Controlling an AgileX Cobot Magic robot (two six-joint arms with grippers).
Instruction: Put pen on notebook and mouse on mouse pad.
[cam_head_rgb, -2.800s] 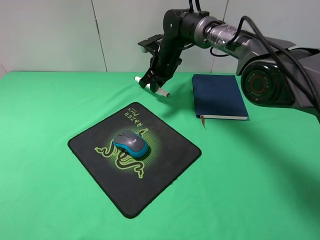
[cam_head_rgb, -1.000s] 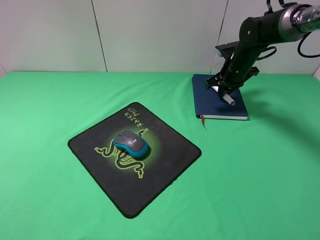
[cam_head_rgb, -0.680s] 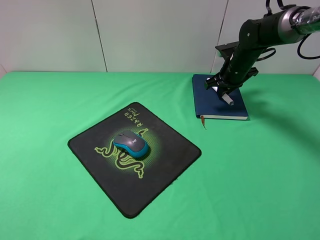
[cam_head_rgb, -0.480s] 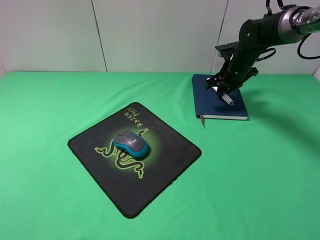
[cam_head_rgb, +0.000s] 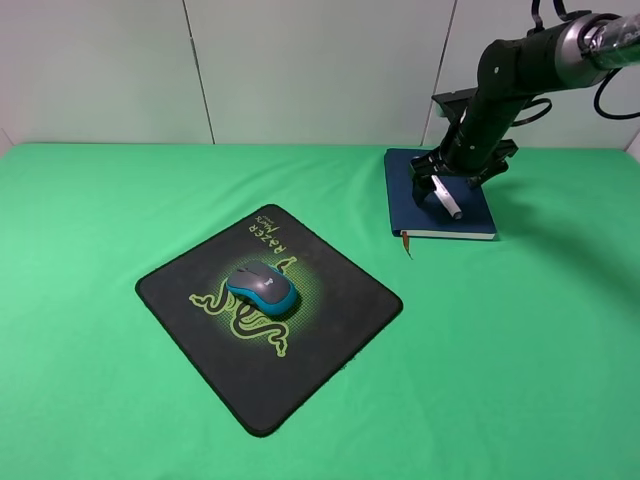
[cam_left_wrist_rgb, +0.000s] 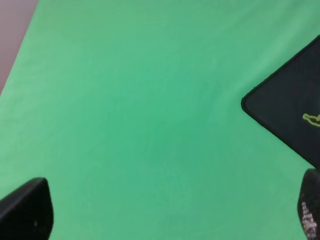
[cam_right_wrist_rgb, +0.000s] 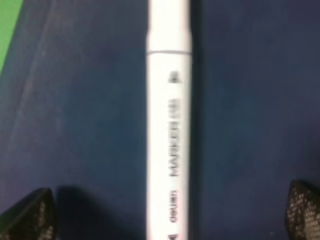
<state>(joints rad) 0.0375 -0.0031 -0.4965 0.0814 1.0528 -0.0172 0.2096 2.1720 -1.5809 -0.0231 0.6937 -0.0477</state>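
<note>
The white pen lies on the navy notebook at the back right; in the right wrist view the pen rests flat on the notebook cover. My right gripper hovers just over it, open, its fingertips spread wide on either side and not touching the pen. The grey and blue mouse sits on the black Razer mouse pad in the middle. My left gripper is open over bare cloth, with a corner of the mouse pad in its view.
A green cloth covers the whole table. The notebook's orange ribbon tail sticks out at its near edge. A pale wall stands behind the table's far edge.
My right gripper carried the pen from left of the notebook over onto it, then opened; the pen now lies free on the cover. Mouse and pad have not moved.
</note>
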